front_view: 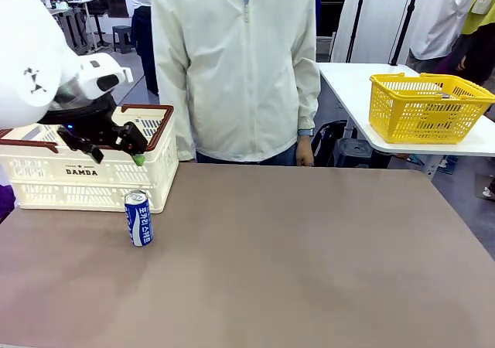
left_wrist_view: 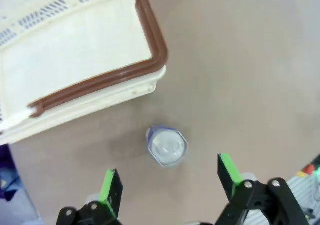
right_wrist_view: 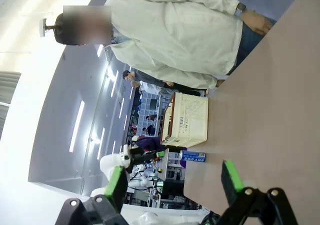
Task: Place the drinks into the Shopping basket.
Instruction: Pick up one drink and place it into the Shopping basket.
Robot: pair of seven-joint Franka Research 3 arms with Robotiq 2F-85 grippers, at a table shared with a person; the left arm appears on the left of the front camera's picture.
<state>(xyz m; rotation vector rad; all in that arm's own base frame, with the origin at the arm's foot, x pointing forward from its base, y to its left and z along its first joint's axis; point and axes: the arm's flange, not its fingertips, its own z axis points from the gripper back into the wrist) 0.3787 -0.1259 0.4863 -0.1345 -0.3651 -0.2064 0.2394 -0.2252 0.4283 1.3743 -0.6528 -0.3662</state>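
Can [front_view: 138, 218], blue, upright on tabletop [front_view: 309, 271] just beside Shopping basket [front_view: 81, 179]. Likely light, slick, thin-walled: I'd pinch mid-body, gently. Left pincer [left_wrist_view: 167, 175] above it, wide open, empty; right pincer [right_wrist_view: 174, 169] also open, empty.

Brightly, evenly lit from overhead. Faint soft shadow beside blue can [left_wrist_view: 166, 145], itself blurred, unsharp. Beyond it, glaring ceiling light strips [right_wrist_view: 77, 126], bowed by wide-angle distortion.

Cream-white slotted plastic crate with red-brown rim [front_view: 116, 185]: left end cut by front view's edge, upper part behind white left arm [front_view: 31, 62], inside hidden by near wall. Left wrist view: crate runs off top and left edges. Small blue aluminium drink can [left_wrist_view: 166, 146]: blurred, seen from above, lettering hidden. Yellow mesh basket [front_view: 421, 112]: contents unclear.
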